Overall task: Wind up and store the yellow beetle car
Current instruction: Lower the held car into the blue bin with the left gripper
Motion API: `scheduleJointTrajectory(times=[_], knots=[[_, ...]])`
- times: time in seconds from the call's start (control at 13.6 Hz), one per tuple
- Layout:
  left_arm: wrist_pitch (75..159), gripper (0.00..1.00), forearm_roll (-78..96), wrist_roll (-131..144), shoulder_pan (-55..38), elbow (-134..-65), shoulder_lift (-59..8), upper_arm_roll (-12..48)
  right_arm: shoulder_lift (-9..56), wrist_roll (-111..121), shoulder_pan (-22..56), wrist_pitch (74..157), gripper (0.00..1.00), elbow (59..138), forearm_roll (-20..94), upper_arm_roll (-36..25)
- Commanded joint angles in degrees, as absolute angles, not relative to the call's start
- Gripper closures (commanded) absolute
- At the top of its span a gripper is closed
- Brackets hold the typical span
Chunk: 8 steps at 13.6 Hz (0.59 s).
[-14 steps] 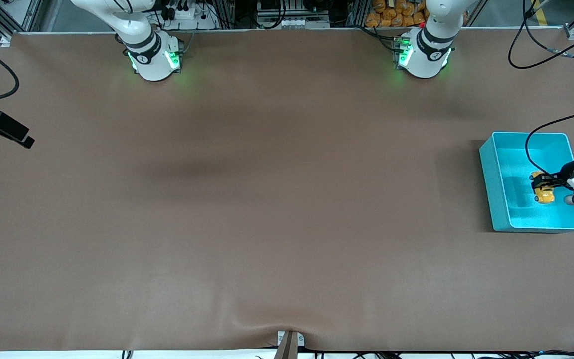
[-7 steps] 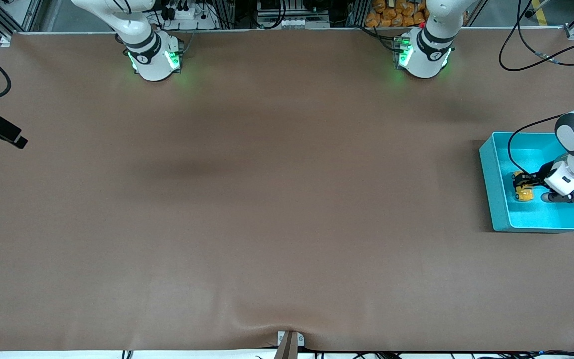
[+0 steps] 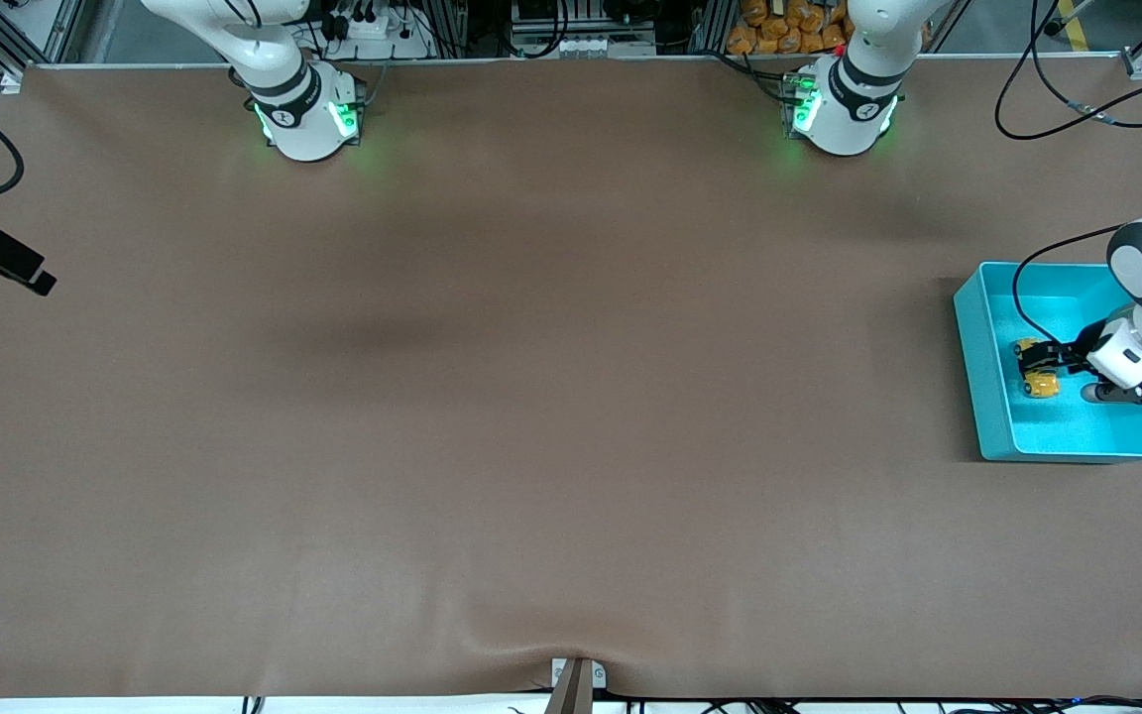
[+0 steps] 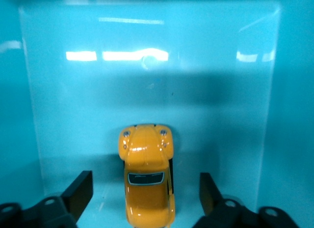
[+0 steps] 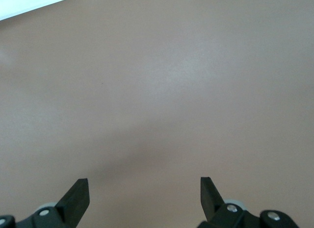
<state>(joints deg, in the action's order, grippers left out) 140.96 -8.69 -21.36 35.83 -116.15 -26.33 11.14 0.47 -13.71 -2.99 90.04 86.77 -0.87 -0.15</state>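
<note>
The yellow beetle car (image 3: pixel 1041 383) rests on the floor of the teal bin (image 3: pixel 972 367), near the bin wall on the right arm's side. My left gripper (image 3: pixel 1033 368) is low inside the bin and open. In the left wrist view the car (image 4: pixel 147 188) lies between the two fingers (image 4: pixel 81 188), with teal floor (image 4: pixel 147 80) showing in the gap on each side. My left gripper (image 4: pixel 143 188) does not touch the car. My right gripper (image 5: pixel 144 188) is open and empty over bare table at the right arm's end (image 3: pixel 31 276).
The bin stands at the left arm's end of the table, close to the edge. The brown table mat (image 3: pixel 551 397) has a small ridge (image 3: pixel 571 645) at the edge nearest the front camera. Cables hang by the left arm.
My left gripper and the car have moved across the bin floor toward the wall on the right arm's side. My right gripper has stayed about where it was.
</note>
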Motion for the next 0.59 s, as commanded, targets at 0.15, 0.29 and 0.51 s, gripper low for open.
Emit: scheduleJointTrajectory(times=[0.15, 0.29, 0.51], knots=[[135.7, 0.0, -10.2, -15.6, 36.0, -115.4, -17.9, 15.9, 0.8, -13.3, -3.3, 89.6, 0.0, 86.0, -1.0, 0.0], [131.9, 0.0, -10.2, -10.6, 36.0, -115.0, -14.8, 18.6, 0.8, -13.4, -3.3, 89.5, 0.0, 86.0, -1.0, 0.0], [126.0, 0.0, -10.3, -0.5, 35.1, -115.1, -10.0, 23.5, 0.9, -13.4, -3.3, 89.5, 0.0, 86.0, -1.0, 0.0]])
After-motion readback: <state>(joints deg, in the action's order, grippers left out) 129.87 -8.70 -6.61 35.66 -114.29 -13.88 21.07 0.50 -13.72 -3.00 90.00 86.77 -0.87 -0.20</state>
